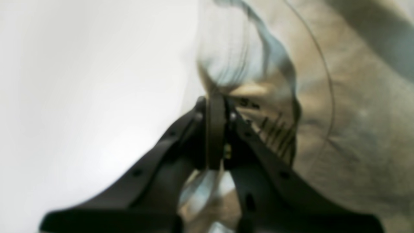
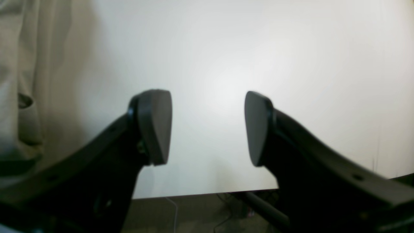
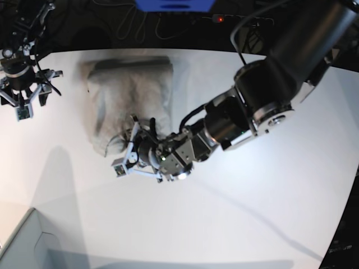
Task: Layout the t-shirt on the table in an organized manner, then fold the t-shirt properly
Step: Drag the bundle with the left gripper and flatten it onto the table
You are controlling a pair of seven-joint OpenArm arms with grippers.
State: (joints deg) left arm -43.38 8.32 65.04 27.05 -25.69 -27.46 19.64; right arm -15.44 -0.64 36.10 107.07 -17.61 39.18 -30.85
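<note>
- Box corner (image 3: 25, 244), pale grey, shows at the bottom-left of the base view, resting on the table; its inside is not visible.
- Left gripper (image 1: 215, 106) is clenched on a bunched fold of the t-shirt (image 1: 355, 129) near its collar; in the left wrist view the two dark jaws meet with cloth pinched between them, and dark printing of the neck label (image 1: 275, 131) sits just beside the jaws.
- In the base view, the left arm (image 3: 263, 101) reaches in from the upper right, stretched low across the table, its gripper (image 3: 132, 151) at the near edge of the t-shirt (image 3: 132, 92).
- Right gripper (image 2: 207, 127) is released, its two pads (image 2: 157, 126) well apart with nothing between them; the right wrist view shows only bare table (image 2: 258, 58) between them and a hanging edge of the t-shirt (image 2: 19, 81) far to one side.
- In the base view the right gripper (image 3: 22, 101) hangs over the table's far-left part, apart from the shirt.
- T-shirt lies crumpled toward the far-left portion of the table (image 3: 252, 213), partly gathered, its far edge near the table's rim.
- Table is smooth and white with a curved far edge; beyond it the room is dark, with cables and a blue object (image 3: 174, 4) at the top of the base view.
- Right wrist view shows dim floor and a cable below the table's edge.
</note>
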